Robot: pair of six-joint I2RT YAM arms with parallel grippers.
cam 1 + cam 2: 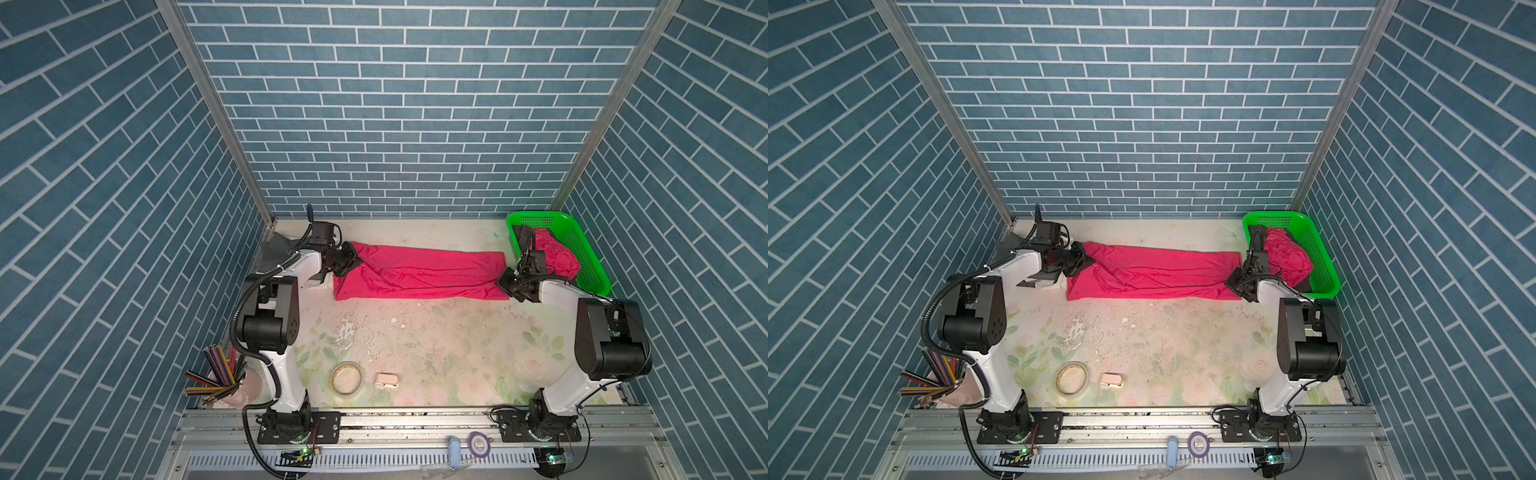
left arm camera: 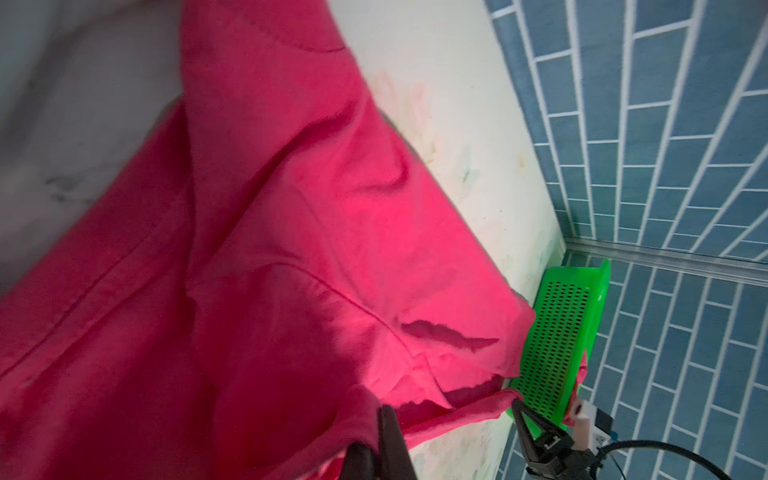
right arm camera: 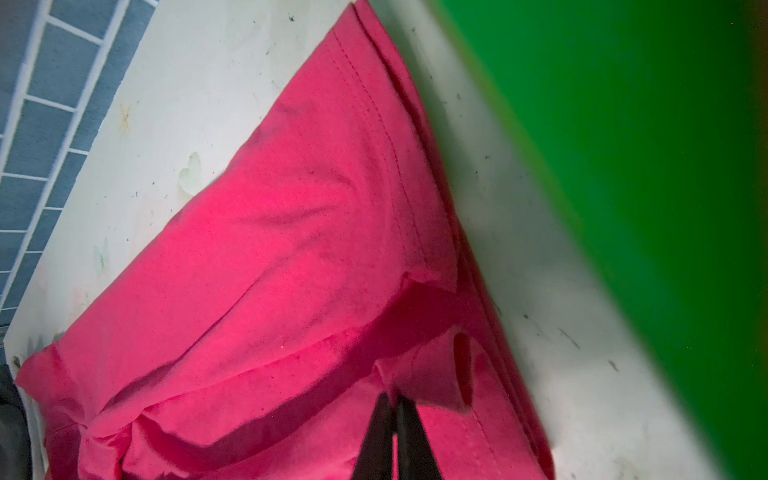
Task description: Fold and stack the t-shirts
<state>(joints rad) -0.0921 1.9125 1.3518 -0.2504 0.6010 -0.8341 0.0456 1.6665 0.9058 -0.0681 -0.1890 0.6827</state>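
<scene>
- Left wrist view first: my left jaws are clamped narrow on a bunch of the magenta t-shirt (image 2: 291, 249), with cloth pinched between them.
- Right wrist view: my right jaws are all but closed, tips meeting on a fold near the shirt's hemmed end. It looks like a pinch on the cloth, though a light one.
- Both top views show that shirt as a long narrow band across the 12 o'clock part of the surface (image 1: 436, 340). My left jaws are at its 9 o'clock end and my right jaws at its 3 o'clock end.
- My read on progress: the sides are folded in lengthwise, a bit rumpled toward 9 o'clock. The end-to-end fold is not yet done.
- Up at 2 o'clock, the green basket (image 1: 536, 215) holds a second magenta t-shirt (image 1: 555, 255), crumpled and unfolded.
- At 10 o'clock, behind my left arm, a dark grey cloth (image 1: 276, 249) lies in the corner. It may be the start of the stack, but it is too hidden to tell whether it is folded.
- So one shirt is mid-fold, at least one is waiting, and the stacking is mostly ahead.
</scene>
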